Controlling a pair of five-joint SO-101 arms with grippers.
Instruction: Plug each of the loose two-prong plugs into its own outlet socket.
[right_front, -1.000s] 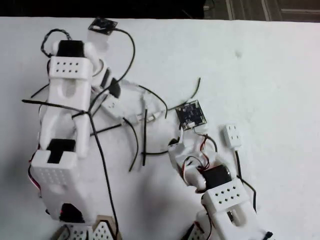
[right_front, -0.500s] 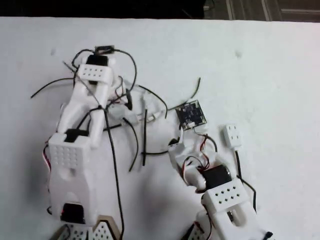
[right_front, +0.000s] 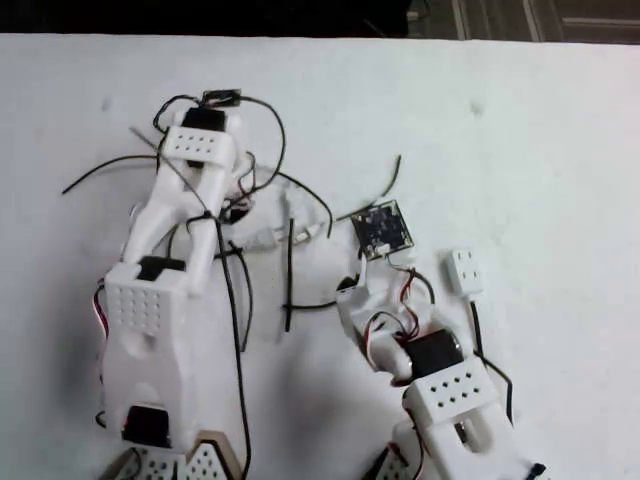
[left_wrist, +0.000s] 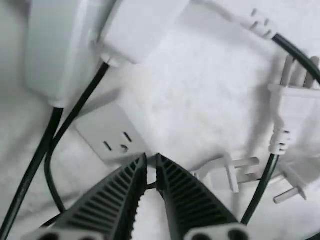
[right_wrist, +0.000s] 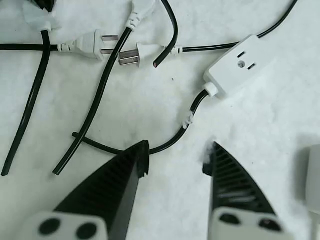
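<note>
Table (right_front: 520, 120) is noted as plain white. Plugs (right_wrist: 86, 44) and sockets (right_wrist: 240, 65) are recorded white, cords (right_wrist: 94, 100) black. Fingers (left_wrist: 185, 200) are seen black, ribbed; arms (right_front: 150, 310) white.

Table (right_front: 520, 150): white, with a soft, slightly fuzzy cover like cloth. From the high camera it takes up nearly everything I can see.

Speck (right_front: 477, 107): faint and grey, on the table cover near the table's far edge.

Dark strip (right_front: 200, 15): runs along behind the table's far edge. It is too dim for me to make anything out in it.

Panelling (right_front: 570, 18): grey-brown with straight lines, behind the table's far right corner. I cannot tell whether it is wall or furniture.

Light: bright and even across the table, with soft-edged shadows.
</note>
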